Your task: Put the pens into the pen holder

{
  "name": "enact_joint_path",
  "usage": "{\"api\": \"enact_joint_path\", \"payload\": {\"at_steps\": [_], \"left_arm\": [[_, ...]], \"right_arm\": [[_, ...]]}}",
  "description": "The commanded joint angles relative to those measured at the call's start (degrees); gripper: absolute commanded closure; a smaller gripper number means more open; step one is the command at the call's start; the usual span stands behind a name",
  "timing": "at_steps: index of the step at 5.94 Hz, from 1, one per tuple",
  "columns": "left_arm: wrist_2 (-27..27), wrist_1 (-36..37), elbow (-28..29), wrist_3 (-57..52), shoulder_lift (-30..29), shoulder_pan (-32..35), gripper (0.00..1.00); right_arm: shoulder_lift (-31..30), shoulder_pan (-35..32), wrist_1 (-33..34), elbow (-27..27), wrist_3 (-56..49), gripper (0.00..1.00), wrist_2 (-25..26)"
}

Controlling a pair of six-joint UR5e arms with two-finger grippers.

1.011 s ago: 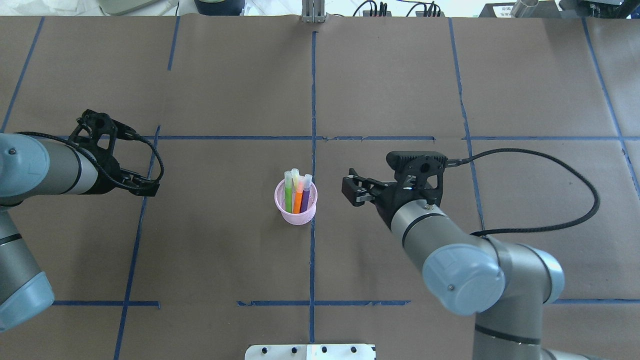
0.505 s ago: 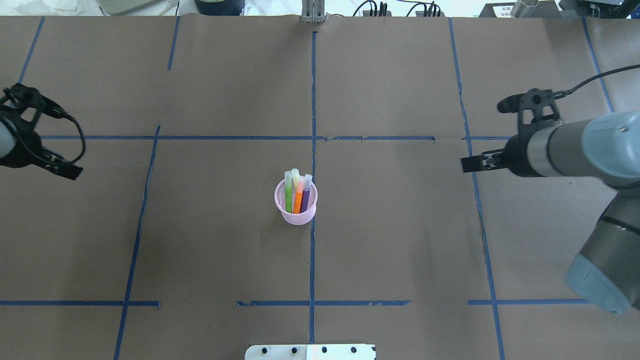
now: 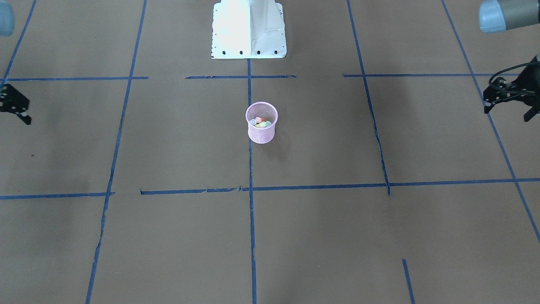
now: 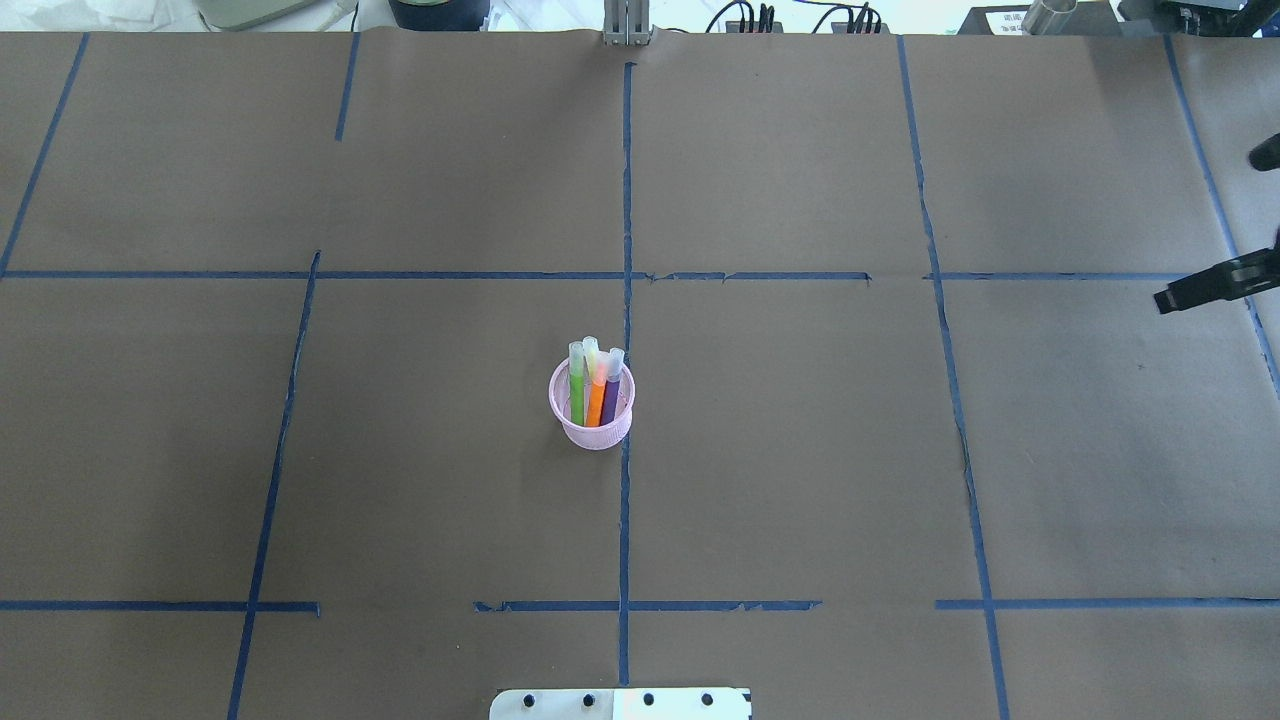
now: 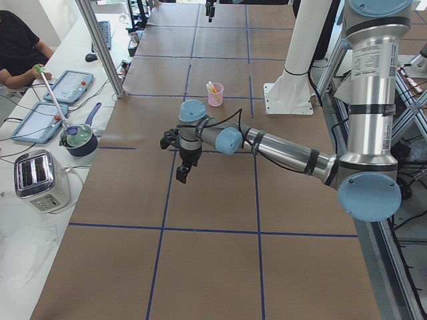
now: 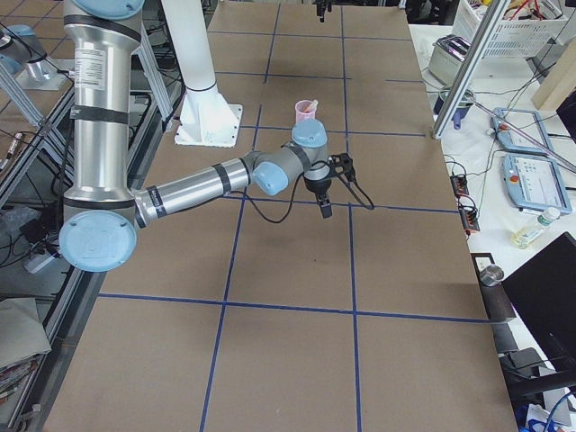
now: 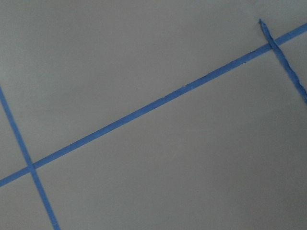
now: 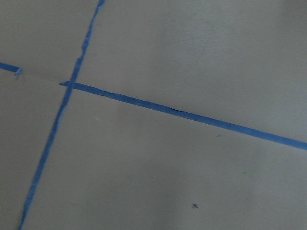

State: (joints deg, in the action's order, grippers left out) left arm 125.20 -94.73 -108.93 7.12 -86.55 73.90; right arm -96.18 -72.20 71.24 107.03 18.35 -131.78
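Observation:
The pink mesh pen holder (image 4: 592, 425) stands upright near the table's middle, also in the front view (image 3: 261, 133). Green (image 4: 577, 395), orange (image 4: 597, 400), purple (image 4: 611, 392) and yellow (image 4: 590, 347) pens stand inside it, cap ends up. I see no pen on the table. My right gripper (image 4: 1175, 297) is at the far right edge, far from the holder. My left gripper (image 3: 510, 103) is out of the overhead view, far off on the other side. Neither holds anything; I cannot tell whether they are open or shut. Both wrist views show only paper and tape.
Brown paper with blue tape lines (image 4: 625, 200) covers the table. The white robot base plate (image 3: 249, 29) sits at the robot's edge. A side bench beyond the far edge holds a toaster (image 5: 40, 180), a pot (image 5: 79, 139) and tablets.
Both arms have swung outward from the holder. The left gripper has left the overhead view and the right one has reached its right edge. Holder and pens have not moved.

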Motion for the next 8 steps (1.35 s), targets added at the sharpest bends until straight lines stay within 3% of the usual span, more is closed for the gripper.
{"api": "enact_joint_path", "payload": {"at_steps": [1, 3, 5, 6, 8], "left_arm": [[5.89, 3.06, 1.95, -4.55, 2.51, 5.99, 0.0], [8.39, 3.5, 3.71, -10.25, 4.27, 9.59, 0.0], [10.49, 13.37, 2.85, -10.28, 3.59, 9.95, 0.0], [10.59, 13.43, 2.85, -10.11, 4.36, 10.21, 0.0], [10.59, 12.82, 2.76, -10.46, 4.72, 10.21, 0.0]], "right_arm": [[-2.42, -11.62, 0.73, -9.35, -14.61, 0.01, -7.09], [-2.08, -15.94, 12.7, -9.31, -24.55, 0.01, -6.65], [-2.25, -17.54, 15.14, -9.12, -27.67, 0.01, -5.24], [-2.08, -16.58, 15.24, -9.12, -27.67, 0.01, -3.15], [1.33, -15.95, 24.86, -8.25, -27.67, 0.01, -3.04]]}}
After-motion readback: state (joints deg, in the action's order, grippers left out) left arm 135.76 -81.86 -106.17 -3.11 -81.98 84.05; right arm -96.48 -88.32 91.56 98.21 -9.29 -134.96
